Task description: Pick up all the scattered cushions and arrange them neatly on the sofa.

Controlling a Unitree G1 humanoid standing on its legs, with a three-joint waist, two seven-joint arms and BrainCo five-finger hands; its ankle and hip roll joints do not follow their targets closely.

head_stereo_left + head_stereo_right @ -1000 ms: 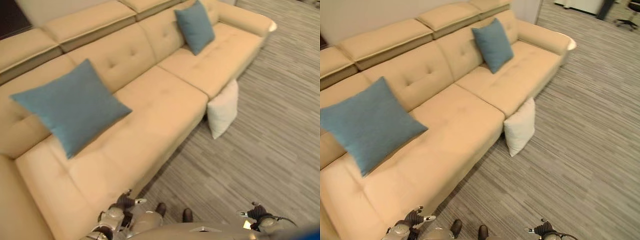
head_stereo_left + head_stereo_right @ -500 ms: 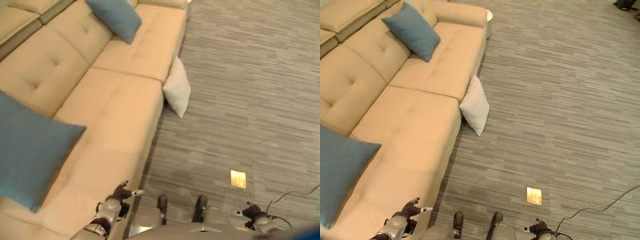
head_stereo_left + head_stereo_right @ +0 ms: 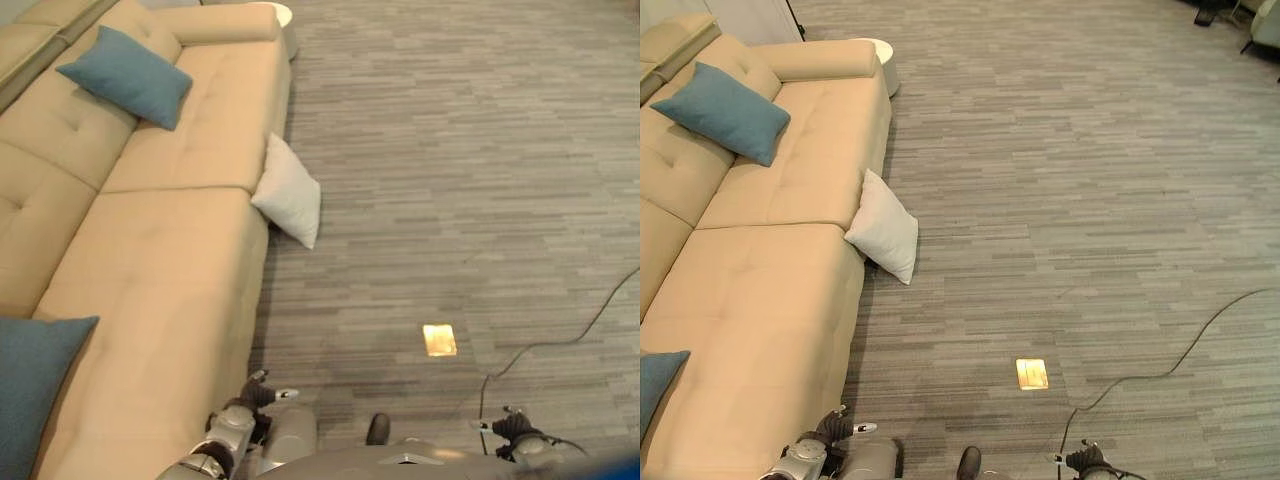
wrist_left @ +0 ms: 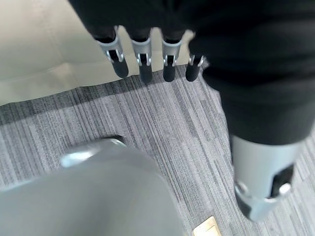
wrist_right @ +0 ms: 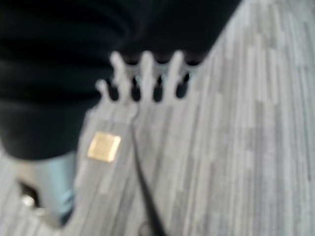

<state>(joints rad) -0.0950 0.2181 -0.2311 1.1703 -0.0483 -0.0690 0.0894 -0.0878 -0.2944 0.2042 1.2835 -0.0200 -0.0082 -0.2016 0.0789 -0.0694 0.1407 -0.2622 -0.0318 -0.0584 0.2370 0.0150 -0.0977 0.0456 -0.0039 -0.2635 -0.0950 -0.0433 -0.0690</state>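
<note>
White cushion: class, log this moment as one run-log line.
white cushion: on floor, leaning on sofa | blue cushions: on sofa | left hand: open, empty | right hand: open, empty

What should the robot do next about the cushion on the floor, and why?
Probably step toward the white cushion, which leans on the floor against the sofa front. Both the left hand and right hand are open and empty, well short of it.
</note>
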